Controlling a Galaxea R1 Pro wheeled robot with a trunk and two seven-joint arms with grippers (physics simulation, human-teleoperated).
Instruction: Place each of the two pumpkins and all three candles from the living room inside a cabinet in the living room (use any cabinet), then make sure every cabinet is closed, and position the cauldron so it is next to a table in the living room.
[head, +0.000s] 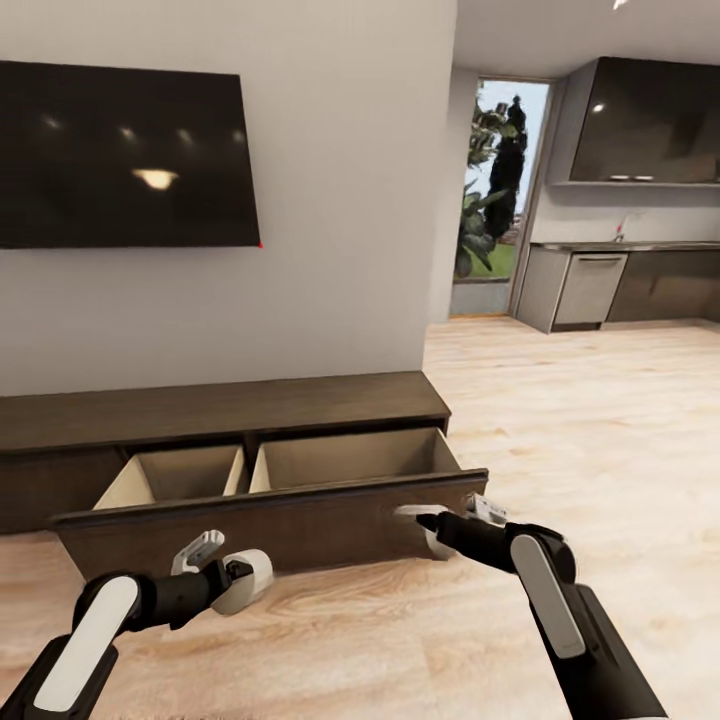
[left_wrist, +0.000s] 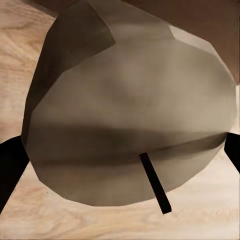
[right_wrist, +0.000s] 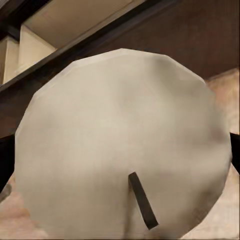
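Note:
The long dark-brown cabinet (head: 220, 405) stands against the wall with one wide drawer (head: 270, 522) pulled out; its two pale beige compartments (head: 350, 458) look empty. My left gripper (head: 238, 582) is low in front of the drawer's left half, shut on a pale grey candle (head: 250, 584). That candle (left_wrist: 130, 115) looms close in the left wrist view, wick toward the camera, between dark fingers (left_wrist: 7, 165). At the drawer front's right end, my right gripper (head: 432, 522) is shut on a second candle (head: 418, 516). This candle (right_wrist: 120, 145) appears against the drawer front. Pumpkins, cauldron and table are out of view.
A large black TV (head: 120, 155) hangs on the wall above the cabinet. Light wood floor (head: 560, 420) runs right toward grey kitchen cabinets (head: 620, 285) and a glass door (head: 500, 180). The wall corner (head: 440, 250) ends just past the cabinet's right end.

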